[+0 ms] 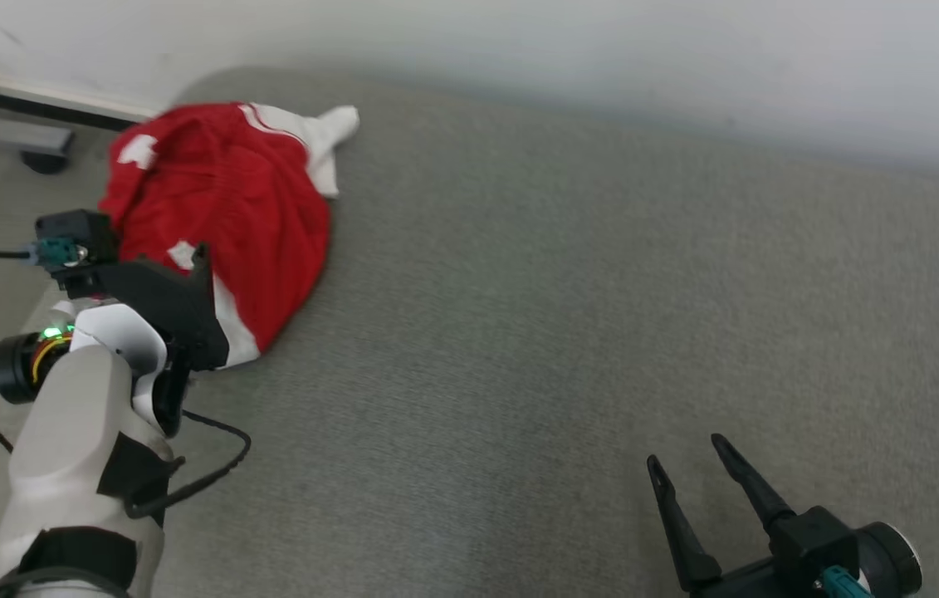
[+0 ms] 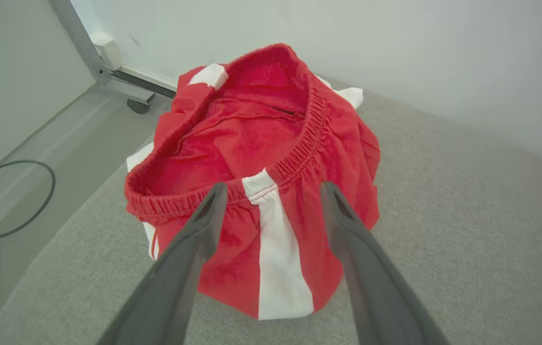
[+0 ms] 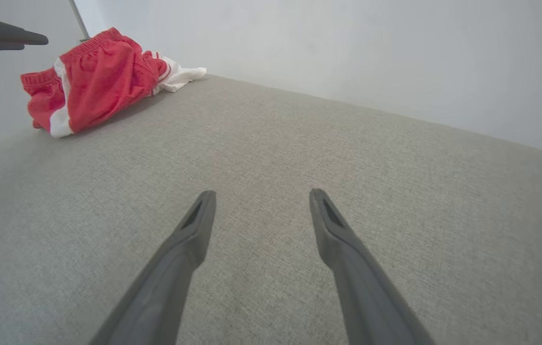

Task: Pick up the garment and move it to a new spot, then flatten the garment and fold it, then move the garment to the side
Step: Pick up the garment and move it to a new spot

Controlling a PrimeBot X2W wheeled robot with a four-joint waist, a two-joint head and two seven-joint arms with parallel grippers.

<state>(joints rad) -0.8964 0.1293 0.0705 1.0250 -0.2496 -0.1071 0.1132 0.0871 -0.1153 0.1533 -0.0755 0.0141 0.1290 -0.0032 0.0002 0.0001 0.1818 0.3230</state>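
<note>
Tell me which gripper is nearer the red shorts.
The left gripper: its open fingers frame the shorts' waistband, while the right gripper hangs far off.

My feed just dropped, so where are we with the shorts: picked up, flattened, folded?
Nothing looks done yet. The shorts lie crumpled at the far left of the grey surface. In hand: the left gripper is open by the waistband, fingers either side of the white stripe. The right gripper is open over bare surface. Left: pick up, move, flatten, fold, set aside.
</note>
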